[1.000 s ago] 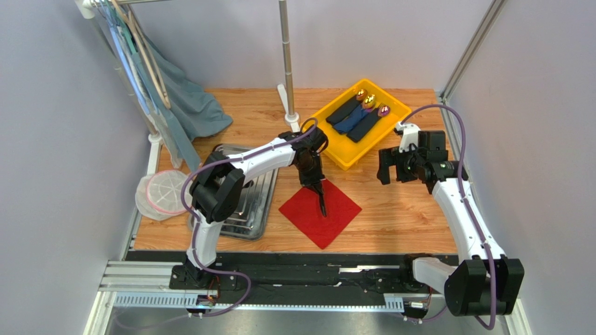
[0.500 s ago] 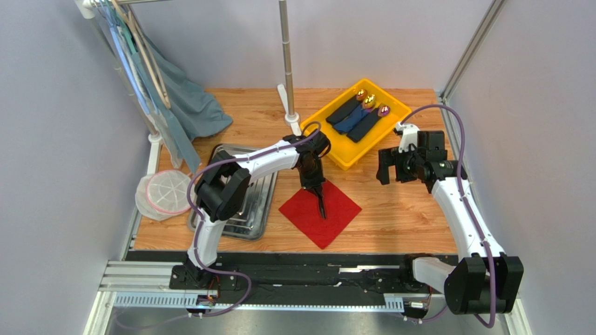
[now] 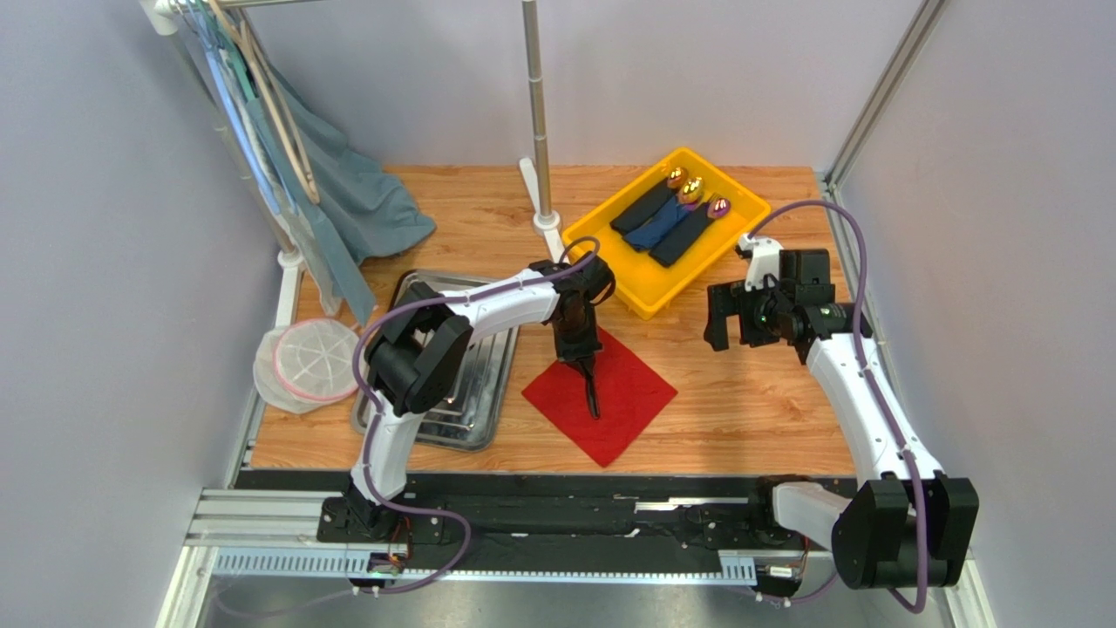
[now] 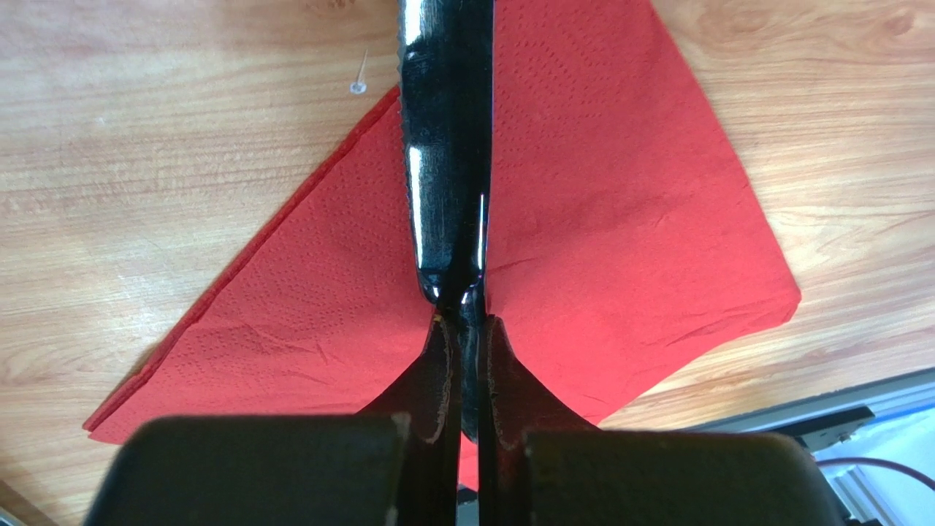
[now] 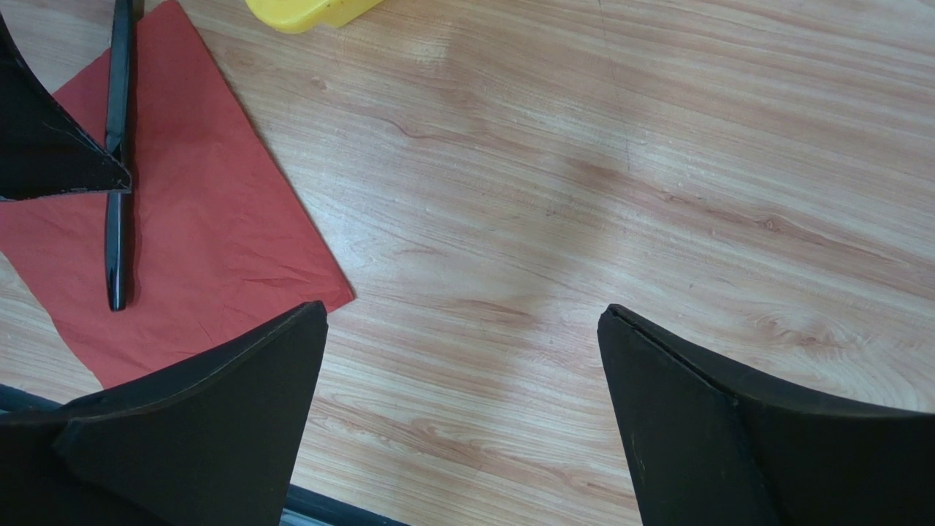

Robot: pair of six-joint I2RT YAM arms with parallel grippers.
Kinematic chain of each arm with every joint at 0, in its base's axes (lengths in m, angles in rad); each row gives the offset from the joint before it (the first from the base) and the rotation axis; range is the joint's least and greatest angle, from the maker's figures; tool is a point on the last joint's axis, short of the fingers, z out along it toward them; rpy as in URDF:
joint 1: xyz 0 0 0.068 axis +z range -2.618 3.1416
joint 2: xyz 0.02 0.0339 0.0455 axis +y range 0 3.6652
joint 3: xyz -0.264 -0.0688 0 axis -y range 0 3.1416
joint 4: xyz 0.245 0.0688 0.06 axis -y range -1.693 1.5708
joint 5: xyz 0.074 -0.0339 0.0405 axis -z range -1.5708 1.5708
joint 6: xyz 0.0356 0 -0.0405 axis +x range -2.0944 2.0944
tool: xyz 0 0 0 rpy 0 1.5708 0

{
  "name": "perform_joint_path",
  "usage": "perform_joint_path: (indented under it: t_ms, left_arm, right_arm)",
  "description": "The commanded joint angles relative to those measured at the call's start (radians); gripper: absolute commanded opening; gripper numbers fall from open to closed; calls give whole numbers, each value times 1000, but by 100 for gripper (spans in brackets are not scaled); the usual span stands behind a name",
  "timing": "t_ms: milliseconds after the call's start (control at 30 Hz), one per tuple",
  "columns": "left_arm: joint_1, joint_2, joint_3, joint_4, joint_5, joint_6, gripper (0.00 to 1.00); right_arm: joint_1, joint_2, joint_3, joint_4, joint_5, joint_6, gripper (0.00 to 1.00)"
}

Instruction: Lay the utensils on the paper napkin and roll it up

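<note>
The red paper napkin (image 3: 635, 393) lies flat on the wooden table, set like a diamond. My left gripper (image 3: 580, 353) hangs over its middle, shut on one slim black utensil (image 3: 591, 390) that points toward the near edge. In the left wrist view the jaws (image 4: 463, 329) pinch the utensil (image 4: 445, 164) partway along, above the napkin (image 4: 637, 219). I cannot tell whether it touches the paper. My right gripper (image 3: 728, 314) is open and empty to the right of the napkin, above bare wood (image 5: 463, 316). The right wrist view also shows the napkin (image 5: 209, 219) and utensil (image 5: 115, 219).
A steel tray (image 3: 491, 360) sits left of the napkin. A yellow bin (image 3: 629, 291) with dark rolled napkins stands at the back right. A pole stand (image 3: 537, 131), hanging cloths (image 3: 354, 196) and a round white lid (image 3: 308, 360) fill the back and left.
My left gripper has carried the utensil slightly left and toward the near edge, over the napkin. The right gripper has shifted a little.
</note>
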Motion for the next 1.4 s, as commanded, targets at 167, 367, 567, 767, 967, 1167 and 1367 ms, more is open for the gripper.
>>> perform_joint_path:
  t_ms: [167, 367, 567, 767, 967, 1167, 1367]
  left_arm:
    - [-8, -35, 65, -17, -18, 34, 0]
    - [-11, -18, 62, -20, -23, 42, 0]
    - [-15, 11, 82, -21, -15, 60, 1]
    - [-19, 34, 89, -34, -18, 77, 4]
    - [-19, 52, 95, -57, -26, 80, 14]
    - [-19, 55, 101, -66, -24, 82, 39]
    - [-19, 14, 156, -95, -53, 109, 44]
  right_arm:
    - [-1, 9, 0, 37, -19, 13, 100]
    - [-1, 12, -2, 40, -21, 13, 100]
    - [-1, 17, -9, 43, -21, 8, 100]
    - [-1, 35, -8, 50, -21, 11, 100]
    - [-1, 38, -8, 54, -19, 8, 100]
    - [-1, 38, -8, 52, -18, 8, 100]
    - [0, 35, 10, 47, -18, 7, 100]
